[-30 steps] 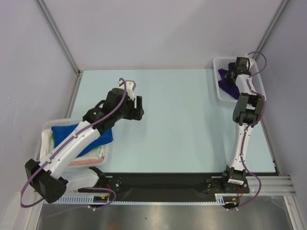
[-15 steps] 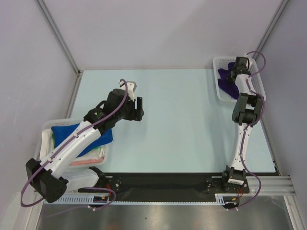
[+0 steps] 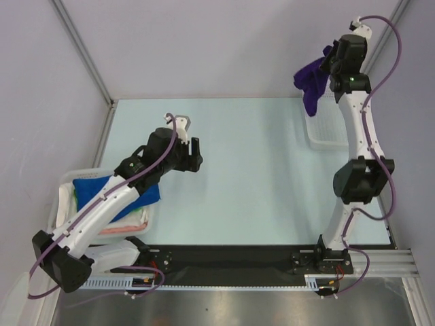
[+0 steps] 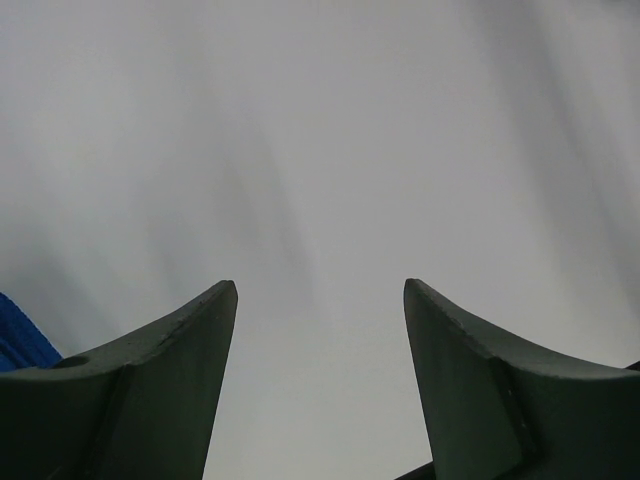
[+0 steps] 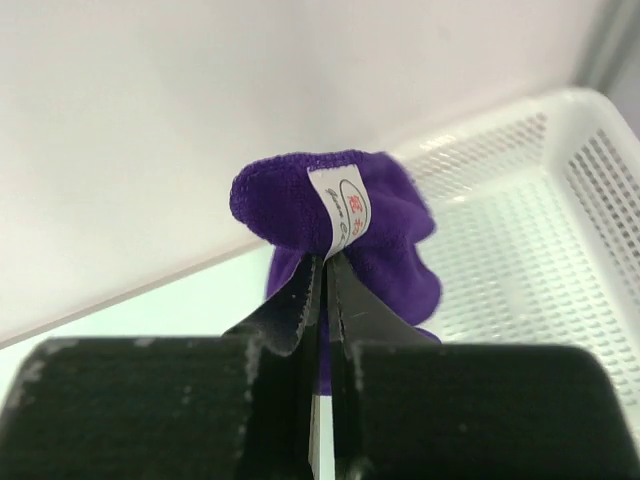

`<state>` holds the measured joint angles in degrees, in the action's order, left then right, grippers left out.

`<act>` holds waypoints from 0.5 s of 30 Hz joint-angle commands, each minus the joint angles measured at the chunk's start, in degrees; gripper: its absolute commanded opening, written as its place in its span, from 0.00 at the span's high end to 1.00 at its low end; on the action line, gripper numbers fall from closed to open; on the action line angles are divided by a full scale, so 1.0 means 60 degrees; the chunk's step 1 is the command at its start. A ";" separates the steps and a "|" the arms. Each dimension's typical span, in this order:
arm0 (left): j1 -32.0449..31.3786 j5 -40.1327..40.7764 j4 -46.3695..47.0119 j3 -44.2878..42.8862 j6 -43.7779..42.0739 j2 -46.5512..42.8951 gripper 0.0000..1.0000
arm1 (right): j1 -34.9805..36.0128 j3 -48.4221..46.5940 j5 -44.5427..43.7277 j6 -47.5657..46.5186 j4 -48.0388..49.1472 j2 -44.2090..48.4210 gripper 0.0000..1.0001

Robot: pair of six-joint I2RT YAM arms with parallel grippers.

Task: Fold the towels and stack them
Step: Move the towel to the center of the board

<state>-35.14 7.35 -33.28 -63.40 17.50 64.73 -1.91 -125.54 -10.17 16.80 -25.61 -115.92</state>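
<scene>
A purple towel point(image 3: 311, 85) hangs in the air above the far right white mesh basket point(image 3: 326, 134), with my right gripper point(image 3: 333, 62) shut on its top edge. In the right wrist view the gripper point(image 5: 326, 256) pinches the purple towel point(image 5: 345, 205) just below its white label, with the basket point(image 5: 540, 260) underneath. A royal blue towel point(image 3: 92, 191) lies on top of white and pinkish towels point(image 3: 129, 224) in the left basket point(image 3: 68, 178). My left gripper point(image 3: 196, 155) hovers open over the bare table; its fingers point(image 4: 190, 340) hold nothing, and a corner of the blue towel point(image 4: 15, 345) shows at the left.
Grey walls close in the pale blue table point(image 3: 251, 170) on three sides. The right basket sits against the far right wall. A black strip with the arm bases point(image 3: 231, 261) runs along the near edge.
My right gripper shut on the purple towel and rose high, lifting it out of the right basket. The left arm shifted only slightly.
</scene>
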 commanded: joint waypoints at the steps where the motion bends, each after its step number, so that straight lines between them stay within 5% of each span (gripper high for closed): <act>1: -0.0033 0.0166 0.0433 0.0092 -0.0089 -0.0461 0.27 | 0.0652 0.0909 -0.0310 -0.0338 0.0458 0.1910 1.00; 10: -0.0033 0.0269 0.0566 0.0342 0.0262 -0.0769 0.23 | 0.3303 0.4556 0.0405 0.0101 0.1190 0.5020 0.98; 12: -0.0033 0.0152 0.0566 0.0297 0.0350 -0.0783 0.19 | 0.3948 0.6044 0.0333 0.0116 0.1395 0.5563 0.84; 13: -0.0047 0.0064 0.0638 0.0326 0.0423 -0.0783 0.18 | 0.4488 0.6518 0.0261 0.0362 0.1614 0.5695 0.66; 15: -0.0033 -0.0111 0.0785 0.0371 0.0687 -0.0769 0.14 | 0.4814 0.8052 0.0464 0.0554 0.2068 0.6018 0.49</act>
<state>-35.14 8.16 -31.55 -61.58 19.18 61.30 23.57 -86.76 -9.08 18.37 -16.97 -81.01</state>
